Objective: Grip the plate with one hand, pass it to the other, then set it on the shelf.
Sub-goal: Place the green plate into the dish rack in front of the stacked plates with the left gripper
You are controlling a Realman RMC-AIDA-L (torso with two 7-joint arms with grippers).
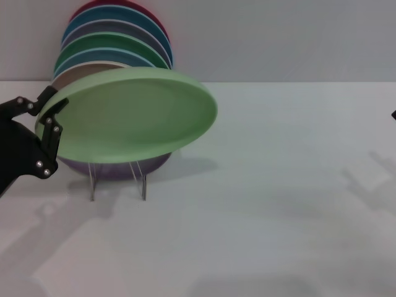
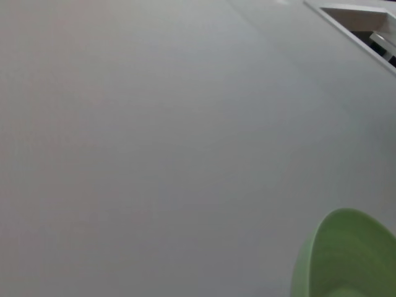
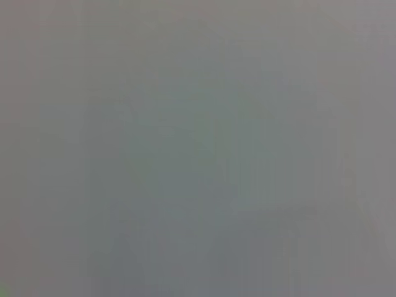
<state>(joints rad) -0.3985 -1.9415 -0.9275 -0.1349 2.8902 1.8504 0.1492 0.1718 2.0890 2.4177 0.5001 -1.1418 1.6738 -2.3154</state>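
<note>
The pale mint-green plate (image 1: pixel 133 114) hangs tilted in the air at the left, just in front of the rack. It also shows in the left wrist view (image 2: pixel 346 260). My left gripper (image 1: pixel 48 116) is shut on the plate's left rim, with black fingers (image 1: pixel 54 130) on either side of the edge. The shelf is a thin wire rack (image 1: pixel 117 179) on the table, mostly hidden behind the plate. Only a black sliver of my right arm (image 1: pixel 393 114) shows at the far right edge. The right wrist view shows only a blank grey surface.
Several coloured plates (image 1: pixel 117 37) stand in a row in the rack behind the held plate: red, blue, purple, darker green, beige. A purple plate (image 1: pixel 117 166) sits lowest, under the held one. The white table (image 1: pixel 278 204) stretches to the right and front.
</note>
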